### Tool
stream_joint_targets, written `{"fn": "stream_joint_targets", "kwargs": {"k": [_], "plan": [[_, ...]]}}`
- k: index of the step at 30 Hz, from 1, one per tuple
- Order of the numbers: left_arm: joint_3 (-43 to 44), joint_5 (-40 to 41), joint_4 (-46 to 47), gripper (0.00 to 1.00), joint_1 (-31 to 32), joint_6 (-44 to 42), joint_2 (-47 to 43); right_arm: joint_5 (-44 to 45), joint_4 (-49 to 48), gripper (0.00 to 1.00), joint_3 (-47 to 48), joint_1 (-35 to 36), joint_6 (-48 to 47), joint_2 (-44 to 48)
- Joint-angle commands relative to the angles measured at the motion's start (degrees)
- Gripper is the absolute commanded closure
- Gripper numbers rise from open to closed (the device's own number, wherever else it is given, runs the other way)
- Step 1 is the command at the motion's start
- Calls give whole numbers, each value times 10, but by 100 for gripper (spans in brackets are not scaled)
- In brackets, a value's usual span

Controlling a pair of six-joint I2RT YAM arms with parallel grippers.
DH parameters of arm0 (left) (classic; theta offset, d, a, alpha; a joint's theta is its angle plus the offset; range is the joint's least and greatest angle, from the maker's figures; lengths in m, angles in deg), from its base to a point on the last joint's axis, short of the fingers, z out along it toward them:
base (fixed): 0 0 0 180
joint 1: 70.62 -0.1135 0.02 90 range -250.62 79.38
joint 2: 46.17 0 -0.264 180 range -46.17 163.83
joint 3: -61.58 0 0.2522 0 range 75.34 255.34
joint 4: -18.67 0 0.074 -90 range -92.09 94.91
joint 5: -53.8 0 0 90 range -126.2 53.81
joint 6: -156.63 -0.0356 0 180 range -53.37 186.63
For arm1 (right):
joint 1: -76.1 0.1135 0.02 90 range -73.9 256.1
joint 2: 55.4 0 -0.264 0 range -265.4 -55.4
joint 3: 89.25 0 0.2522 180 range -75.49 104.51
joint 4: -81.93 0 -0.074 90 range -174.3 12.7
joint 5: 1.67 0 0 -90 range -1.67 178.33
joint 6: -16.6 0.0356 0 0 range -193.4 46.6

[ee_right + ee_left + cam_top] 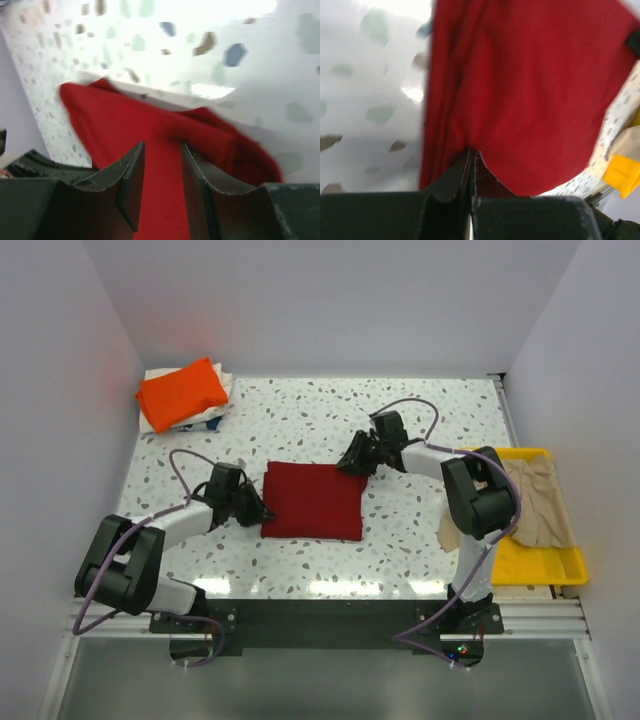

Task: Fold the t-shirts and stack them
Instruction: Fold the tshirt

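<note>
A dark red t-shirt (312, 500) lies folded into a rough square in the middle of the table. My left gripper (262, 512) sits at its left edge. In the left wrist view that gripper (472, 152) is shut, and creases of the red cloth (530, 90) gather at its tips. My right gripper (345, 466) is at the shirt's far right corner. Its jaws (162, 150) stand open, with red cloth (125, 125) lying between and under them. A bright orange t-shirt (182, 392) rests folded on a whitish one (224, 382) at the far left. A beige-tan t-shirt (535, 500) lies crumpled at the right.
A yellow plastic tray (530, 565) stands at the right edge with the beige-tan shirt draped over it; a corner of the tray (622, 175) shows in the left wrist view. White walls close in the table on the left, back and right.
</note>
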Motion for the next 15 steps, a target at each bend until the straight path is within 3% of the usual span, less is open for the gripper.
{"fn": "stream_joint_targets", "kwargs": {"k": [1,6,12,15], "plan": [[-46,14,25,100,6,5,-20,-7,-13,62,22,-17,-1,-29],[-83,32,20,100,12,-3,-23,-16,-15,64,13,-50,13,-72],[-28,48,-27,99,12,-28,-57,-24,-7,63,38,-51,0,-68],[45,92,-94,83,11,-60,-74,-24,24,62,76,-51,-22,-59]]}}
